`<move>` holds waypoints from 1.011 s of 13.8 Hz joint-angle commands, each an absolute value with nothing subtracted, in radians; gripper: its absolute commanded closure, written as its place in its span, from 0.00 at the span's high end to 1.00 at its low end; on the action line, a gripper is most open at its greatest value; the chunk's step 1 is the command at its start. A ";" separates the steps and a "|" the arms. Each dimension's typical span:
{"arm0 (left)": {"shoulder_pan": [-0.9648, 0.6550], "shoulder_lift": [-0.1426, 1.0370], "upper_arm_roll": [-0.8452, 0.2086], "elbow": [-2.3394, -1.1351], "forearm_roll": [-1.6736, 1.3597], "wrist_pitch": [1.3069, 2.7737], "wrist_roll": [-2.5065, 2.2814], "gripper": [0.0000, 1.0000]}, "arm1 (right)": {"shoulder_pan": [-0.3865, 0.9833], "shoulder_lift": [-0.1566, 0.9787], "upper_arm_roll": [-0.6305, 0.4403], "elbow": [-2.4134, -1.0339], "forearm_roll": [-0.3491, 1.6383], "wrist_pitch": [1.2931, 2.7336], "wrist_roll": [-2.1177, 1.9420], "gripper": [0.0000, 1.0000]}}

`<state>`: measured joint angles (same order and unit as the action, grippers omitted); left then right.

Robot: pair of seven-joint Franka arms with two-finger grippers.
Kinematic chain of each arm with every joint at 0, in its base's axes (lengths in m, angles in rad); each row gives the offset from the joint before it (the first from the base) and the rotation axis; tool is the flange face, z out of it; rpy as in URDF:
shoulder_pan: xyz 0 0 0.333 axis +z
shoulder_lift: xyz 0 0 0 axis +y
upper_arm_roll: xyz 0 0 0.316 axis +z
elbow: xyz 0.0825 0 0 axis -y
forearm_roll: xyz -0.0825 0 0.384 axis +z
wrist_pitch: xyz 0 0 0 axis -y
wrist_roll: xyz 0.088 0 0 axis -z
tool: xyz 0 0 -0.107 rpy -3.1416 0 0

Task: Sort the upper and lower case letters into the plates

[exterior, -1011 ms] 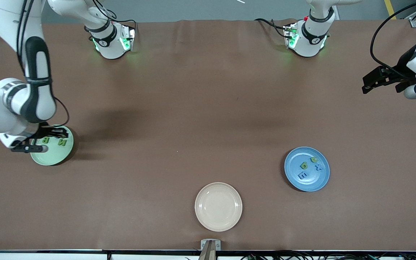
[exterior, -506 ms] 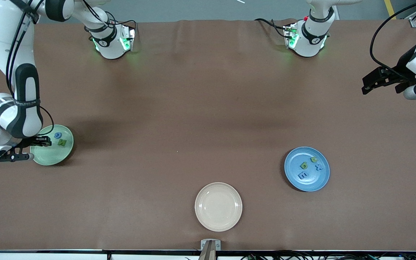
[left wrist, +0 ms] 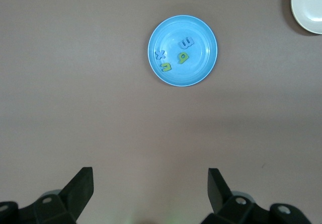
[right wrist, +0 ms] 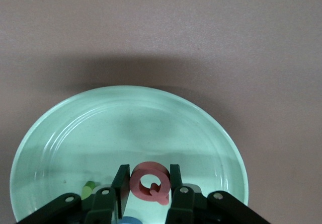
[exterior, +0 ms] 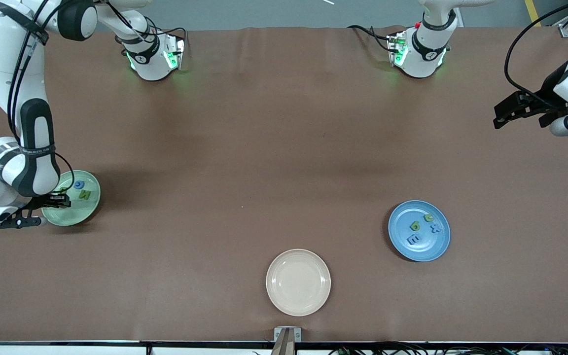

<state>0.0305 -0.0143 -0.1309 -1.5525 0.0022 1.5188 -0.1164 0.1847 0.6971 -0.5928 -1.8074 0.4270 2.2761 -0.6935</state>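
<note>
The right gripper hangs over the pale green plate at the right arm's end of the tabletop. Its jaws are closed on the pinkish red Q. The Q is held just over the plate. In the front view a blue letter and a green letter lie in this plate.

The left gripper waits in the air near the left arm's end of the tabletop, its jaws wide and holding nothing.

The blue plate lies toward the left arm's end and holds four letters: a green g, a green u, a blue x and a blue m or w.

A cream-beige plate lies nearer the front camera, between the two.
</note>
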 commanded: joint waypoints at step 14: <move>0.035 -0.034 -0.149 -1.560 0.005 1.526 -0.094 1.00 | 0.561 0.325 -0.773 -1.701 0.224 1.716 -0.126 1.00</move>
<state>0.0291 -0.0149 -0.1412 -1.5493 0.0022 1.5207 -0.1164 0.5139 0.3937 -0.7470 -1.7206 0.2811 1.8022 -0.2208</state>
